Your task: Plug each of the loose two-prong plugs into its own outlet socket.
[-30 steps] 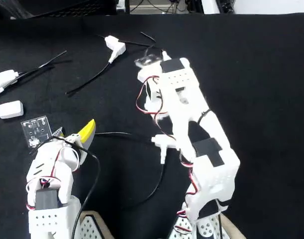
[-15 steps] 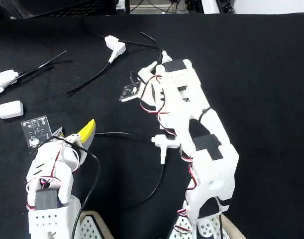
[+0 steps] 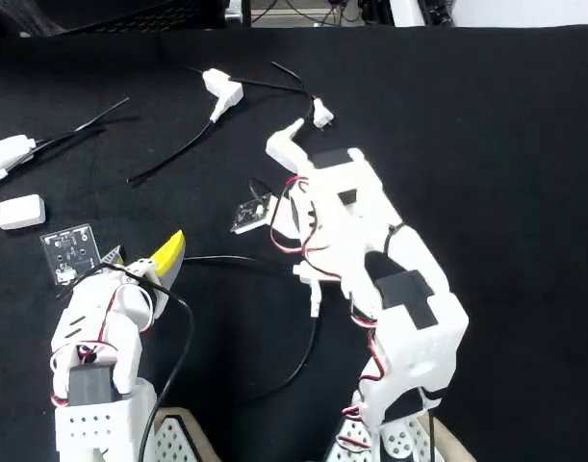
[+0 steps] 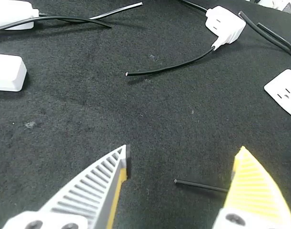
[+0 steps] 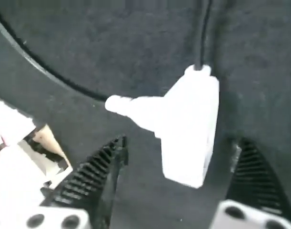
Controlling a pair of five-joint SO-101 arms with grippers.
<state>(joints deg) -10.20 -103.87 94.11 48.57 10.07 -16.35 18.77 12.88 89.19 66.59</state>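
I am working over the black table (image 3: 505,192), and I judge that I am at the pick-up step for an outlet socket with its plug already in. My right arm (image 3: 390,279) is bending over the middle of the cloth. My right gripper (image 5: 178,143) is hanging with its dark jaws spread wide on either side of a white outlet socket with a corded plug (image 5: 188,133) in its side, which is lying flat on the cloth just beside that arm. My left gripper (image 4: 183,152) is sitting at the near left of the table, its jaws likewise apart and gripping nothing, with only a black cord end (image 4: 200,186) lying between them. Next, I am expecting to close on the socket body. The socket is looking blocky and plain white, with the plug as a rounded stub on one side. I am seeing no prongs, as they are in the socket.
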